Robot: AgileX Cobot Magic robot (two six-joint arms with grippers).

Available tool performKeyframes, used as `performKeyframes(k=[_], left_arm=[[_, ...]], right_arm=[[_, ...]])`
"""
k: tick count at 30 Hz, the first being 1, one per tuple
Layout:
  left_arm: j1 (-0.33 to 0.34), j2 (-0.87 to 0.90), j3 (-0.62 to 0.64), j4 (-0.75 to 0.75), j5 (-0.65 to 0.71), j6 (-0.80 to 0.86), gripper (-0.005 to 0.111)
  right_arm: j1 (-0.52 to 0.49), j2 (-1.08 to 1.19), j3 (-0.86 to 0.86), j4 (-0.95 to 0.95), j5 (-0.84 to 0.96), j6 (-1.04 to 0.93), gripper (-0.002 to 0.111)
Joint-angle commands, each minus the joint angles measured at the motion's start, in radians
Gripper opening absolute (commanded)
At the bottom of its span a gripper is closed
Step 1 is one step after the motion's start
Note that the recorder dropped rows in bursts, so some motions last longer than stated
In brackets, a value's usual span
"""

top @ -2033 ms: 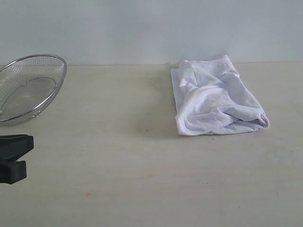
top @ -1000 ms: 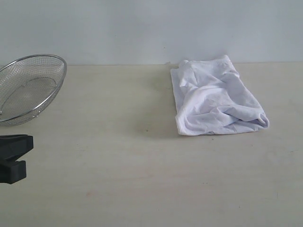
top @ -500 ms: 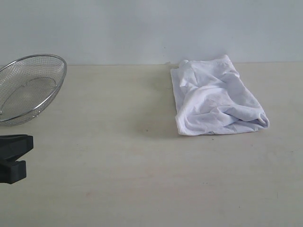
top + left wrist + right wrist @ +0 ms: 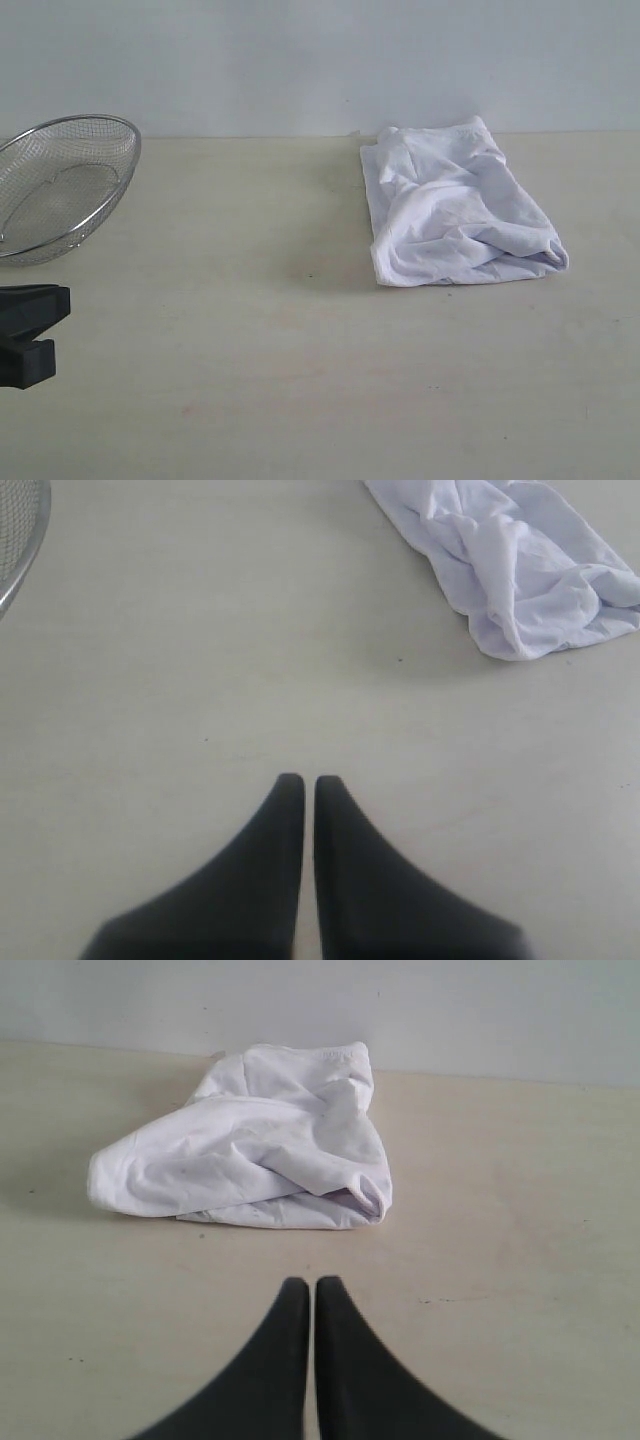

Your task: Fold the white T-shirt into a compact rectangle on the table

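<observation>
Exterior view showed white T-shirt (image 4: 455, 215) folded roughly rectangular on desk (image 4: 300, 380); left tool (image 4: 301, 780) and right tool (image 4: 303, 1282) both pinched together, empty, apparently clear of it.

Soft creased cloth white T-shirt (image 4: 455, 215), matt wood-grain table (image 4: 300, 380), shiny wire-mesh metal basket (image 4: 60, 185).

Lab-like test bench, bare beige table (image 4: 300, 390), blank pale wall (image 4: 300, 60)
</observation>
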Motion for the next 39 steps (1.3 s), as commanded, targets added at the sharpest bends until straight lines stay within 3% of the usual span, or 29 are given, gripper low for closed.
performKeyframes(k=[1,7,13,19,31,39], left_arm=[[-0.003,-0.008,0.004,-0.006,-0.012,0.002,0.004],[0.063,-0.130,0.004,0.043,-0.085,0.033,0.004],[0.226,-0.327,0.023,0.043,-0.107,0.033,0.004],[0.329,-0.492,0.094,0.043,-0.104,0.033,0.004],[0.361,-0.710,0.247,0.039,-0.104,0.031,0.004],[0.359,-0.726,0.251,0.039,-0.107,0.031,0.004]], right_arm=[[0.003,-0.004,-0.001,0.000,-0.004,-0.001,0.000],[0.003,-0.004,-0.001,0.000,-0.004,0.001,0.000],[0.003,-0.004,-0.001,0.000,-0.004,-0.001,0.000],[0.003,-0.004,-0.001,0.000,-0.004,0.002,0.000],[0.003,-0.004,-0.001,0.000,-0.004,-0.001,0.000],[0.003,-0.004,-0.001,0.000,-0.004,-0.001,0.000]])
